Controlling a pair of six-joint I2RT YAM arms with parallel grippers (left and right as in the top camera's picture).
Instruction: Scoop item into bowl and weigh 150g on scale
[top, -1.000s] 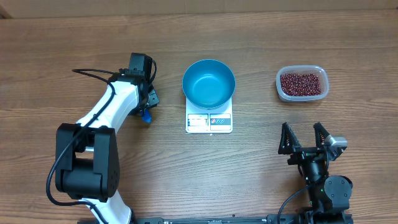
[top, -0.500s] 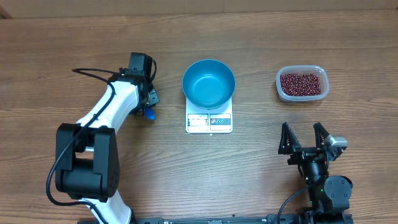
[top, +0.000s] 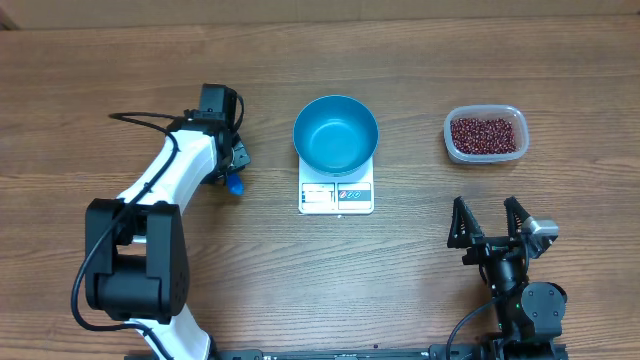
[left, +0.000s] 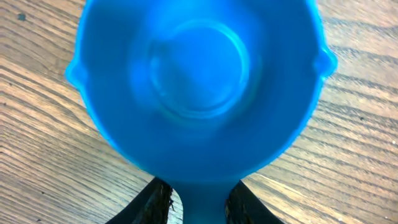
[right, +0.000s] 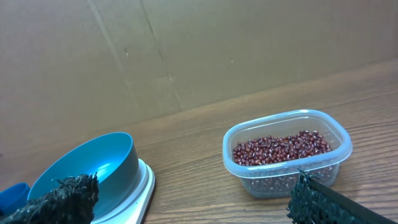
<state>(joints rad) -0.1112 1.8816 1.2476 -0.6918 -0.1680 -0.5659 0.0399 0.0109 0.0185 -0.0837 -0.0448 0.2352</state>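
The small blue scoop (left: 199, 81) fills the left wrist view, cup up and empty, just above the wood. My left gripper (left: 199, 202) is shut on the scoop's handle, one dark finger (left: 155, 202) on each side. From overhead, this gripper (top: 232, 165) is left of the scale, and only a bit of the scoop (top: 234, 184) shows under it. The empty blue bowl (top: 336, 133) sits on the white scale (top: 336, 197). The red-brown beans (top: 486, 133) lie in a clear tub at the right. My right gripper (top: 490, 222) stands open and empty, nearer the front than the tub.
The clear plastic tub (right: 339, 152) stands right of the bowl (right: 93, 165) and scale (right: 144, 183), with bare wood between them. A brown cardboard wall (right: 186, 50) closes the back of the table. The left arm's white link (top: 170, 175) stretches from the front left.
My left gripper closed down on the scoop's handle and, with the arm, shifted slightly left. The right arm has not moved.
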